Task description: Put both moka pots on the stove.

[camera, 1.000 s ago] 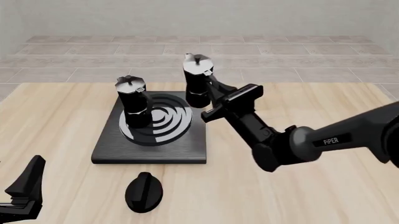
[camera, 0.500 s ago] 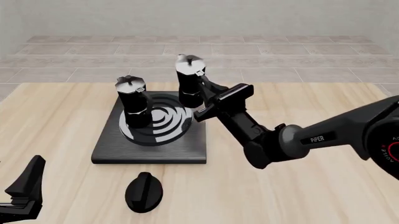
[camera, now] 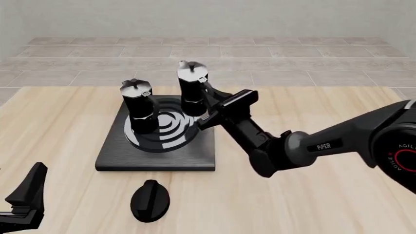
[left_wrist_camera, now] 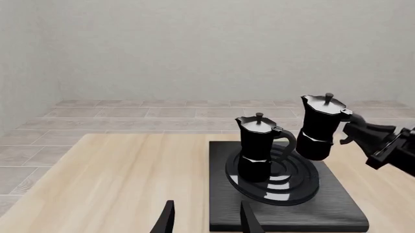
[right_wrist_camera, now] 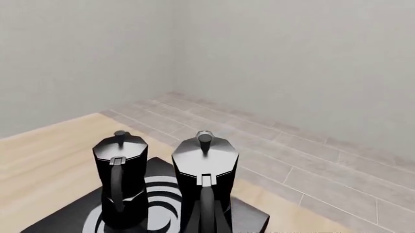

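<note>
Both pots are glossy black with silvery lids: the one held in the right pincer [camera: 209, 101], pot [camera: 192, 89], and the other pot [camera: 139, 108] to its left. The stove [camera: 156, 155] under them is a dark grey-black slab with concentric rings in silver and black. The knob [camera: 150, 200] is black. The table [camera: 312, 195] has a pale wood grain pattern. Behind, the floor [camera: 293, 63] has beige-grey tiles.

The right arm [camera: 325, 146] bears white "PIPER" lettering; a partial "AGILE" sits by its red ring.

Two upright moka pots [camera: 138, 108] [camera: 193, 90] over stove [camera: 156, 151]
</note>
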Available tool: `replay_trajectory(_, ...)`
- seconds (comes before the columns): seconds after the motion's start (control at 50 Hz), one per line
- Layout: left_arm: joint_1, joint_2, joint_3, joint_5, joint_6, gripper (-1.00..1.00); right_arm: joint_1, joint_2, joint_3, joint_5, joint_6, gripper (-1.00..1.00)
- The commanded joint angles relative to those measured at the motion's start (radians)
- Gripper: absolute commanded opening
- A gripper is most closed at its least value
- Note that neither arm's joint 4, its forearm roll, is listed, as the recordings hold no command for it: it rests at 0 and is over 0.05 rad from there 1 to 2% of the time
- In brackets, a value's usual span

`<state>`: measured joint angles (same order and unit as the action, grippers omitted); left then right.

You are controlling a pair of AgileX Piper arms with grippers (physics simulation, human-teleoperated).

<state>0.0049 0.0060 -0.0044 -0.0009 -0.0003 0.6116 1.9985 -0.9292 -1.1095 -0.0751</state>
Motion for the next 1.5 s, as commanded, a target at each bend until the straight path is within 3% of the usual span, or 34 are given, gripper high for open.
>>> replay_trajectory(0.02, 0.0, 0.0, 0.0, 0.0, 0.0, 1.0, 0.02, -0.009, -0.017, -0.01, 0.006, -1.0)
replay_trajectory(1.5, 0.0, 0.0, 0.0, 0.0, 0.0, 1.0, 0.052, 0.075, -0.083, 0.02, 0.043, -1.0)
